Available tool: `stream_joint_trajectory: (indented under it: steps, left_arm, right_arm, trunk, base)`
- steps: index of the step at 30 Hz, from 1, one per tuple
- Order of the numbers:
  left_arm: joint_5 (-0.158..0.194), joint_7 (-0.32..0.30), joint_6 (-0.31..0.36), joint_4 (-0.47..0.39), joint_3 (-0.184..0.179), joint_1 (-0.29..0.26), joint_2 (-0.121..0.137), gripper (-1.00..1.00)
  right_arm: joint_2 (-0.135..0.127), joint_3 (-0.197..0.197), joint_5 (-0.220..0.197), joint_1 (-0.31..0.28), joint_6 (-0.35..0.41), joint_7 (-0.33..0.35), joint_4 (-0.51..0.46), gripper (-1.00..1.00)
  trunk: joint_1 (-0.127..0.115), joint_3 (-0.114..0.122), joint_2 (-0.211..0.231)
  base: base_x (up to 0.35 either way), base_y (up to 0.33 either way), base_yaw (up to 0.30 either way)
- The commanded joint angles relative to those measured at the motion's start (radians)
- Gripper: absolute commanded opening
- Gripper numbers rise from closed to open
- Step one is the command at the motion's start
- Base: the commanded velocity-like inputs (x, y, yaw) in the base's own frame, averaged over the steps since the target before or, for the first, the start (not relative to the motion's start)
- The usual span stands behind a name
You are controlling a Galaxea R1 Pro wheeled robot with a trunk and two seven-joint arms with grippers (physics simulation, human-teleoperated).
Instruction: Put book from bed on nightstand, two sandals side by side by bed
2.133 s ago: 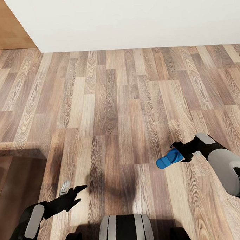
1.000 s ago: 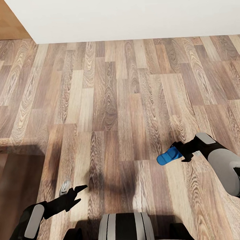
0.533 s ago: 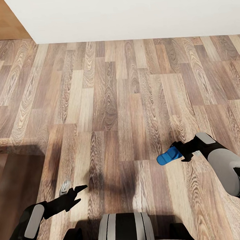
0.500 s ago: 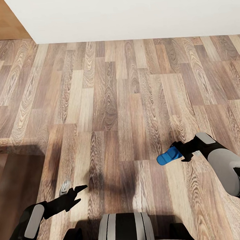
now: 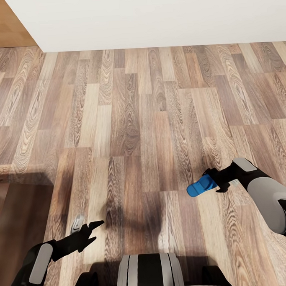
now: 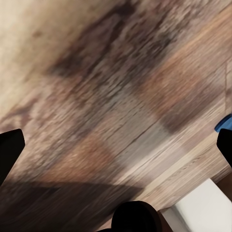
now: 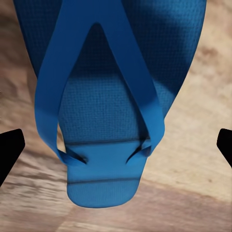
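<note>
The head view looked down on a wood-plank floor (image 5: 137,118) that ran to a white wall (image 5: 153,16), with a light-brown wooden door (image 5: 4,22) at the wall's left end. The right pincer (image 5: 212,182) was open above a blue sandal (image 5: 199,187), which lay on the floor with the heel pointing away from the arm. In the right wrist view the sandal (image 7: 108,101) lay strap side up, its thong straps clear, the floor blurred beneath it. The left pincer (image 5: 91,231) hovered low over the floor, fingers apart and holding nothing; a small grey object (image 5: 77,223) lay on the floor just beside it, too small to identify. A dark brown patch (image 5: 13,233) sat left of the left pincer, possibly furniture. Judging by this, the sandal had not been picked up yet. The next move would call for grasping the sandal and picking it up
</note>
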Motion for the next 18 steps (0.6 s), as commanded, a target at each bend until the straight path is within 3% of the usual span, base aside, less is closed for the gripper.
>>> stream_joint_trajectory:
  steps: [1,4,15,18]
  left_arm:
    - [-0.007,-0.008,0.005,0.0,0.002,-0.001,0.0,1.0]
    - [-0.007,-0.008,0.005,0.0,0.002,-0.001,0.0,1.0]
    - [-0.007,-0.008,0.005,0.0,0.002,-0.001,0.0,1.0]
    - [-0.007,-0.008,0.005,0.0,0.002,-0.001,0.0,1.0]
  right_arm:
    - [0.0,-0.006,-0.005,0.0,0.002,-0.009,-0.002,1.0]
    - [0.001,-0.006,-0.005,0.0,0.002,-0.01,-0.002,1.0]
    - [0.002,-0.006,-0.005,0.0,0.002,-0.009,-0.003,1.0]
    - [0.002,-0.006,-0.005,0.0,0.002,-0.009,-0.004,1.0]
  trunk:
    - [0.0,-0.001,0.0]
    - [0.0,-0.001,0.0]
    - [0.005,-0.043,-0.003]
    - [0.005,-0.043,-0.003]
  base:
    - [0.0,0.0,0.0]
    - [0.0,0.0,0.0]
    - [0.0,0.0,0.0]
    - [0.0,0.0,0.0]
